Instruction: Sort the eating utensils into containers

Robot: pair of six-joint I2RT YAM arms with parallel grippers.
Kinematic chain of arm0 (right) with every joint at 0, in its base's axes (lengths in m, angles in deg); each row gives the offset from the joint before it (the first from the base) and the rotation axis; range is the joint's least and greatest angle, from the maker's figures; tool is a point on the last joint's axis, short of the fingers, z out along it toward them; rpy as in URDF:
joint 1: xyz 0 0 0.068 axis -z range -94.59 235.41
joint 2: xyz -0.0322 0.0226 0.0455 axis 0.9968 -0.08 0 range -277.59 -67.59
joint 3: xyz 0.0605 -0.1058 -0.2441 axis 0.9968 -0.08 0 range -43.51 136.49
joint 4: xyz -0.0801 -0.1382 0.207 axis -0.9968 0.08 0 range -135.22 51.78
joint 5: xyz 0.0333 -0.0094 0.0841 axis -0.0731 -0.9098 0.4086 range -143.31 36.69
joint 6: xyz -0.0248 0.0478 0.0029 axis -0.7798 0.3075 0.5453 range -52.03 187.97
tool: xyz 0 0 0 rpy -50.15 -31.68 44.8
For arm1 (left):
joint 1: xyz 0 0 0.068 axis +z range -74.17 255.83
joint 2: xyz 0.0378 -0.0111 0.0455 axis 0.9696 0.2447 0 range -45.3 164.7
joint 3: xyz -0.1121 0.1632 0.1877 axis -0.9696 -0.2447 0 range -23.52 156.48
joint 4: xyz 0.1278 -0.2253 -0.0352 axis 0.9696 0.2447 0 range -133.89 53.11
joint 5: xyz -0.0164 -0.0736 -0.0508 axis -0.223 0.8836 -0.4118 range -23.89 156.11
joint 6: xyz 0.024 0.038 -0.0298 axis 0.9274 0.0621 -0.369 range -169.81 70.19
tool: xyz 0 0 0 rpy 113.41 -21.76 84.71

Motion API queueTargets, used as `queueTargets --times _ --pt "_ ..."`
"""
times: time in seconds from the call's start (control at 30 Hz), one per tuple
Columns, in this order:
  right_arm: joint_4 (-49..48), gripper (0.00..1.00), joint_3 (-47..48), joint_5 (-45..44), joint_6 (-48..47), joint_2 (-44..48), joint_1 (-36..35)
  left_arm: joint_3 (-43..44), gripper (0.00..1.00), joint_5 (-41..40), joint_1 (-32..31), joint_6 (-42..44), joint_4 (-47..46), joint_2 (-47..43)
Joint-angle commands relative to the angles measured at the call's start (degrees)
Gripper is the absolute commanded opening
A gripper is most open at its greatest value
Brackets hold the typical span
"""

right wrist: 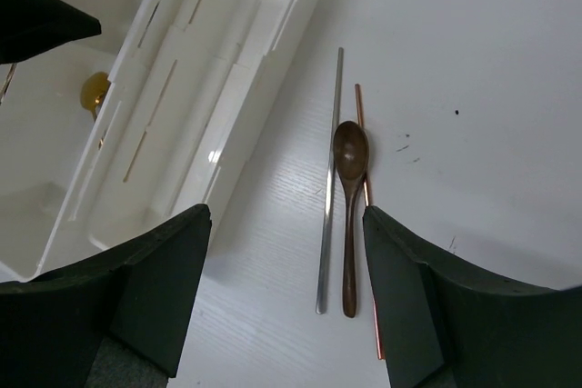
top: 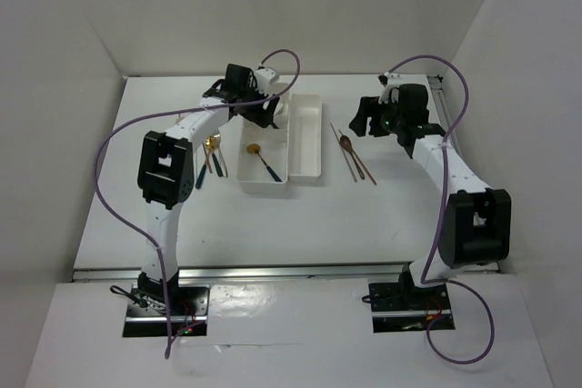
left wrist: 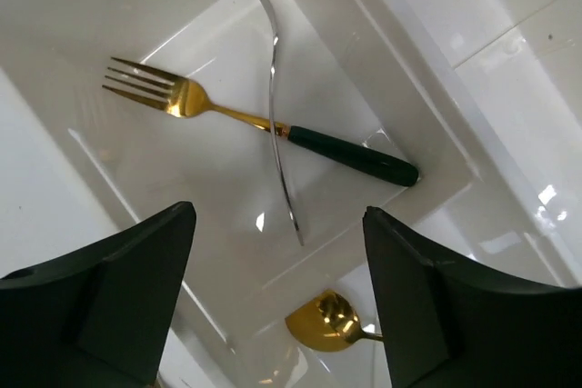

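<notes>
In the near squarish compartment of the white tray (top: 307,147) lies a gold spoon (top: 261,156) with a teal handle. More gold-and-teal cutlery (top: 214,156) rests on the table (top: 136,134) just left of the tray. On the tray's right, a brown spoon (right wrist: 350,224) lies between a silvery chopstick (right wrist: 329,179) and a brown chopstick (right wrist: 375,315), all under the right gripper (right wrist: 286,215), whose fingers are spread wide and empty. Farther back, the left gripper (left wrist: 277,211), likewise spread wide and empty, is over the far squarish compartment, where a silver fork (left wrist: 273,70) lies across a gold fork (left wrist: 218,111).
</notes>
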Motion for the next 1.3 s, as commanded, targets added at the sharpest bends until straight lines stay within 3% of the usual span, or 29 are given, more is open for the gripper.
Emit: queueTargets --times 0.0,0.1,0.2,0.33,0.43,0.53,0.67,0.93,1.1,1.27 --pt "-0.8 0.76 0.7 1.3 -0.2 -0.4 -0.2 -1.3 0.87 0.0 0.6 -4.3 -2.7 -7.7" --pt "-1.3 0.76 0.7 1.3 -0.2 -0.9 -0.8 -1.3 0.76 0.1 3.3 -8.1 0.9 -14.4" --pt "-2.0 0.76 0.7 1.3 -0.2 -1.4 -1.3 -6.7 0.64 2.9 7.5 -12.0 4.3 -22.8" --pt "-2.5 0.76 1.3 1.8 0.3 -2.0 -2.4 -24.3 0.54 0.1 11.4 -10.0 7.3 -33.5" --pt "-2.5 0.76 1.9 1.8 0.3 -2.6 -2.9 -32.0 0.49 -1.1 13.5 -8.4 8.2 -38.2" --pt "-2.5 0.76 2.4 1.8 0.3 -3.7 -3.4 -39.6 0.39 -1.7 14.8 -7.9 9.3 -38.8" --pt "-2.5 0.76 2.9 1.8 0.3 -4.2 -3.9 -43.3 0.36 -1.7 15.8 -8.4 9.8 -36.6" --pt "-2.0 0.76 1.9 1.8 0.3 -3.1 -3.9 -44.6 0.3 -3.0 17.0 -10.5 8.2 -30.1" --pt "-2.0 0.76 0.6 1.8 0.3 -2.6 -3.9 -37.8 0.28 2.4 17.5 -12.2 7.7 -28.2" --pt "-2.0 0.76 0.6 1.8 0.3 -2.6 -3.9 -31.2 0.4 6.1 17.0 -14.4 8.9 -22.9"
